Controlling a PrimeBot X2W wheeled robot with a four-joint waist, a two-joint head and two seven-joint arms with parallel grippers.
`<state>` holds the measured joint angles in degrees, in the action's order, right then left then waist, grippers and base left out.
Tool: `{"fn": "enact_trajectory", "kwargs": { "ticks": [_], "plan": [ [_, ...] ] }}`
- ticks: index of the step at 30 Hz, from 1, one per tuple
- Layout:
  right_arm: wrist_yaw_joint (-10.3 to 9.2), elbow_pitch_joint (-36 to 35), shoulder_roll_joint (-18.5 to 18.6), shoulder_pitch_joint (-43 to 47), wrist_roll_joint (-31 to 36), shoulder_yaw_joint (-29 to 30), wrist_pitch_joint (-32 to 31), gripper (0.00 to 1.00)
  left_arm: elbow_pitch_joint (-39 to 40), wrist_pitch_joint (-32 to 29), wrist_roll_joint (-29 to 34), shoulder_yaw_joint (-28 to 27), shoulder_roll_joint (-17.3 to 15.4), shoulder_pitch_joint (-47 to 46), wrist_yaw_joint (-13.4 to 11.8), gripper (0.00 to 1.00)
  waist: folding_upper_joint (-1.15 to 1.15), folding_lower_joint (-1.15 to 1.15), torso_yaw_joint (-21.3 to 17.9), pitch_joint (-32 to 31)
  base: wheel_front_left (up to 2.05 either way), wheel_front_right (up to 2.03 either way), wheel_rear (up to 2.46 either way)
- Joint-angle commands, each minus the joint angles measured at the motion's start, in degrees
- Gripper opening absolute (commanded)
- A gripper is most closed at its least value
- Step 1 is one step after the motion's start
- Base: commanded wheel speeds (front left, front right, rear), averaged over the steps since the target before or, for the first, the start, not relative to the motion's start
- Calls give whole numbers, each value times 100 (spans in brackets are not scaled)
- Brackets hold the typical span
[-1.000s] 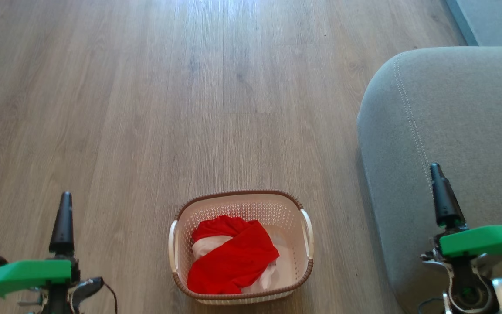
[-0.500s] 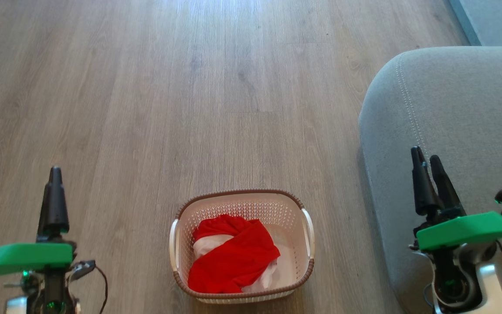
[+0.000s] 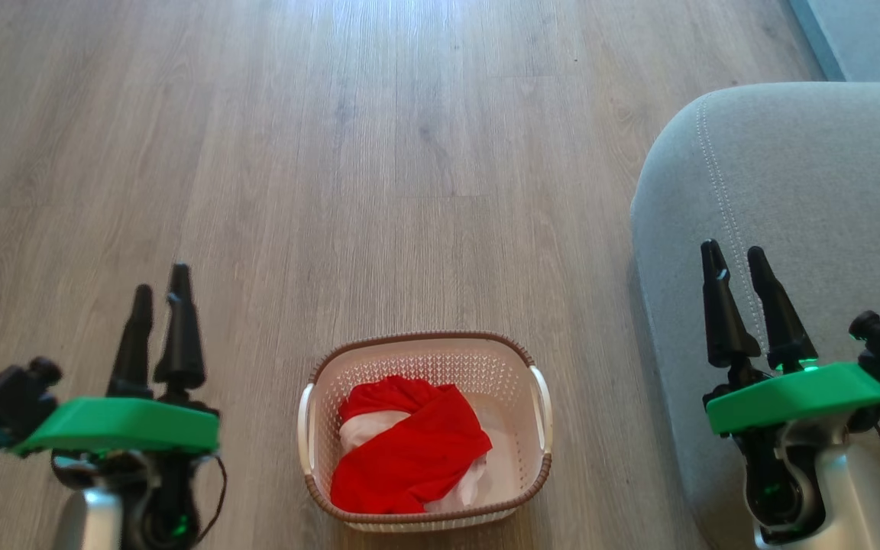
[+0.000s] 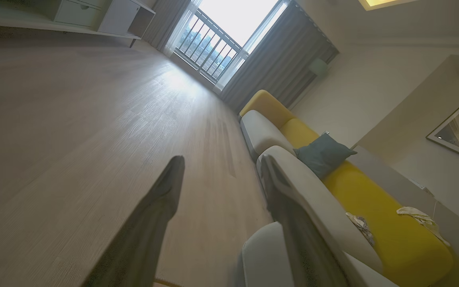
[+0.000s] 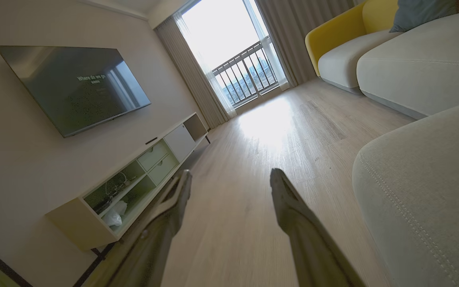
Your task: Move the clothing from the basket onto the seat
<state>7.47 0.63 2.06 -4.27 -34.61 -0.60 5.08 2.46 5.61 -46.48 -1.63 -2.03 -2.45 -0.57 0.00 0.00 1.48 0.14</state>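
Clothing of soft red-and-white fabric, judged light, limp and best pinched at its raised top fold, is being contained, bunched, in the cream perforated plastic basket near the grey upholstered seat, while the left gripper and right gripper are being held parted and empty.

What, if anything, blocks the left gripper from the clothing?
Probably nothing, so likely yes: the left gripper is open beside the basket, the clothing lies uncovered inside, bare floor between.

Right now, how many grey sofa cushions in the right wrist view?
3: the seat nearest, second cushion behind it, third cushion farthest, toward the window. More may be hidden.
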Motion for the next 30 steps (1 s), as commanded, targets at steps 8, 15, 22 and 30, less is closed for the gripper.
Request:
{"fn": "enact_trajectory", "kwargs": {
  "ticks": [8,15,22,30],
  "plan": [
    [2,-115,61,-265,622,-239,235,100,196,187,1461,595,-69,-185,-247,100,0,0,-10,-33,0,0,0],
    [2,211,64,-231,858,-289,353,100,127,305,2109,1067,-213,-181,-695,100,0,0,-34,-57,0,0,0],
    [2,894,68,-249,1101,-417,471,100,-205,422,2552,1443,-378,-147,-1153,100,0,0,-40,-101,0,0,0],
    [2,1447,71,-363,1452,-603,606,100,-610,556,3022,1805,-493,-118,-1397,100,0,0,-38,-146,0,0,0]
  ]
}}
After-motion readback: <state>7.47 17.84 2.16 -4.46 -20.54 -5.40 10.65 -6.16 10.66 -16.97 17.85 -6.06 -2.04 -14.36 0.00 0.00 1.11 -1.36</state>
